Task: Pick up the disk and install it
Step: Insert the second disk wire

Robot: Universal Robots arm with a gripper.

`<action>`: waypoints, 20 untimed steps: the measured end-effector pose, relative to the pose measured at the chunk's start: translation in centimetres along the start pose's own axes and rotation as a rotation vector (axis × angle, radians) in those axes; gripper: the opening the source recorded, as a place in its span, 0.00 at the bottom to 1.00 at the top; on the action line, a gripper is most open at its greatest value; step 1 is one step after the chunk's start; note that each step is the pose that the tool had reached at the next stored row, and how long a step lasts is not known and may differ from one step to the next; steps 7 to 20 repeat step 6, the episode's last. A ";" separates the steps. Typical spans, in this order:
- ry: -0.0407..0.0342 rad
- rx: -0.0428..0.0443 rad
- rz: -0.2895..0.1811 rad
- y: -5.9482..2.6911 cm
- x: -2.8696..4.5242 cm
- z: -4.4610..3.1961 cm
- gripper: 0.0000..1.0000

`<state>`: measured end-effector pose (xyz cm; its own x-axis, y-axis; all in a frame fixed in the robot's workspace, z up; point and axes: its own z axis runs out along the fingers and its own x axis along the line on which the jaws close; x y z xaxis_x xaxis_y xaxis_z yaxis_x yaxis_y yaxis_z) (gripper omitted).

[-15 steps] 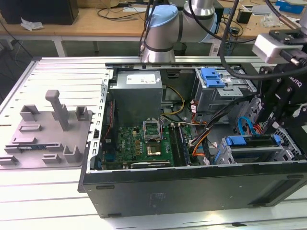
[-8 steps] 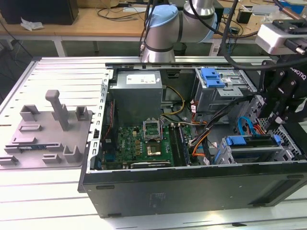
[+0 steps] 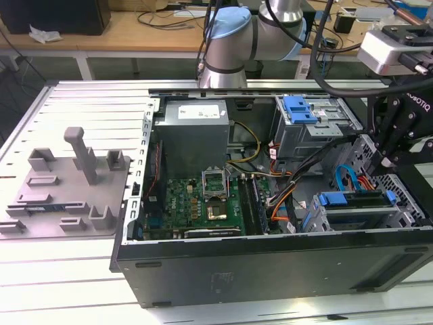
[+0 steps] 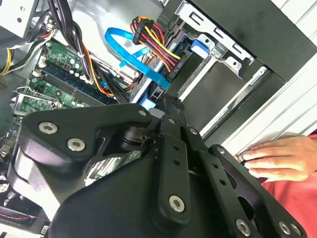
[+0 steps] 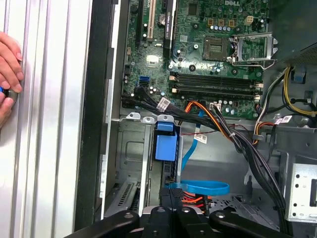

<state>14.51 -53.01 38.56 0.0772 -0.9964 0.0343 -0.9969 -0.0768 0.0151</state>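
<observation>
Item, as I read it from the remote station: gripper (image 3: 387, 160), hanging over the lower drive cage (image 3: 365, 218) at the corner of the open computer case (image 3: 270, 261) on the exterior view's right. In both wrist views its fingers (image 5: 167, 197) look drawn narrow, nearly together, with nothing visible between them. Item: the disk (image 5: 165, 143), standing on edge inside that cage with its blue carrier end facing out. I judge it seated or nearly so, and the fingertips point down at it from close by, which suits pressing better than gripping. Item: grey fixture (image 3: 67, 186) with upright posts, on the table (image 3: 61, 284) well apart at the exterior view's left. Item: blue flat cable (image 5: 199, 187), looping just beside the fingertips, a likely snag. Item: a person's hand (image 4: 277, 158), resting on the table outside the case wall, clear of the arm.
</observation>
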 end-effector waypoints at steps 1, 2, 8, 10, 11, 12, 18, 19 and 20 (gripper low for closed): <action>0.0000 0.0000 0.000 0.00 0.00 0.00 0.11; 0.0000 0.0000 0.000 0.00 0.00 0.00 0.11; 0.0000 0.0001 -0.001 0.00 0.00 0.00 0.11; 0.0000 0.0001 -0.001 0.00 0.00 0.00 0.11; 0.0000 0.0001 -0.001 0.00 0.00 0.00 0.11; 0.0000 0.0001 -0.001 0.00 0.00 0.00 0.11; 0.0000 0.0001 -0.001 0.00 0.00 0.00 0.11; 0.0000 0.0001 -0.001 0.00 0.00 0.00 0.11; 0.0000 0.0001 -0.001 0.00 0.00 0.00 0.11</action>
